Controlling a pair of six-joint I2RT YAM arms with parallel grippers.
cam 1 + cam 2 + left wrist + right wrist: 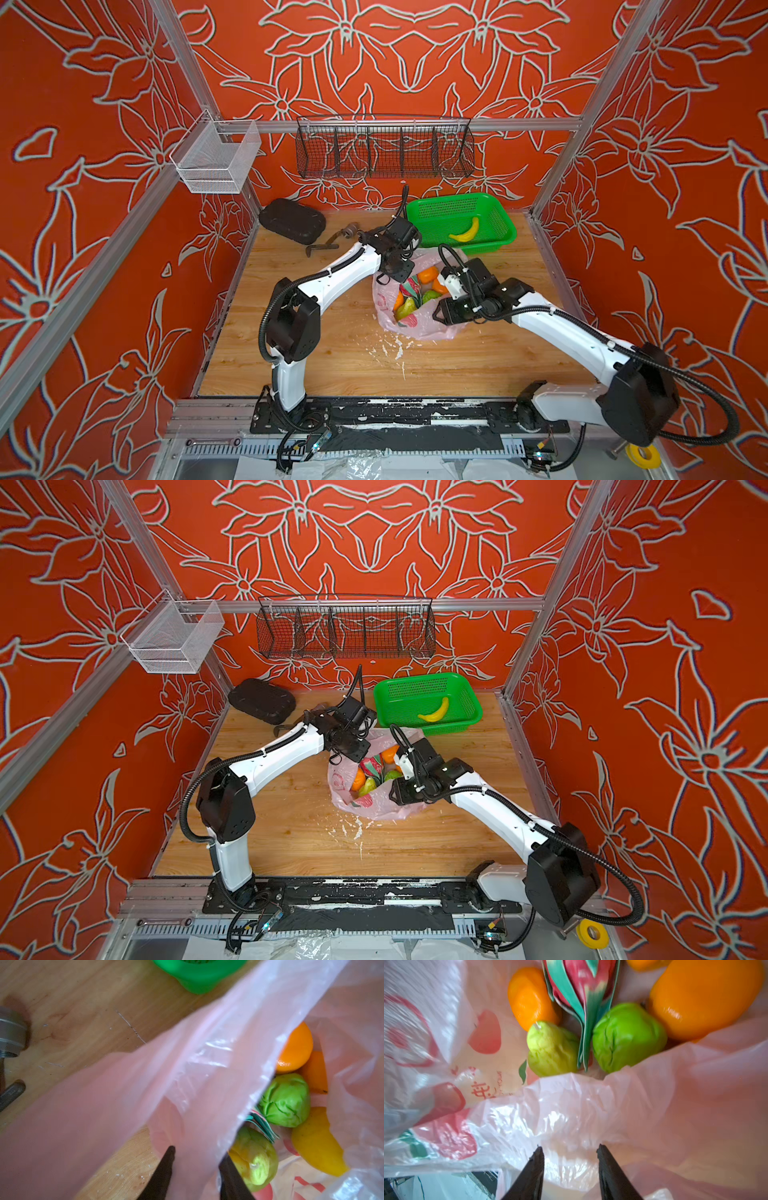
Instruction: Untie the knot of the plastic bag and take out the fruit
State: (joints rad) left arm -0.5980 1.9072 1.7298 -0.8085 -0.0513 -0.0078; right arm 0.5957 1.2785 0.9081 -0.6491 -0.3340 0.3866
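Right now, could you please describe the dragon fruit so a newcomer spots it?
Find the pink plastic bag lying open before the green basket. Inside it lies the dragon fruit: the only pink one, with green leafy scales, between plain orange and green neighbours.

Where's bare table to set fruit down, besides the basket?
Bare table: front strip between the arm bases, nearer than the white flecks; right side between green basket and right arm. Crowded: middle, left arm and right arm over the plastic bag; back left, black pad and metal tool.
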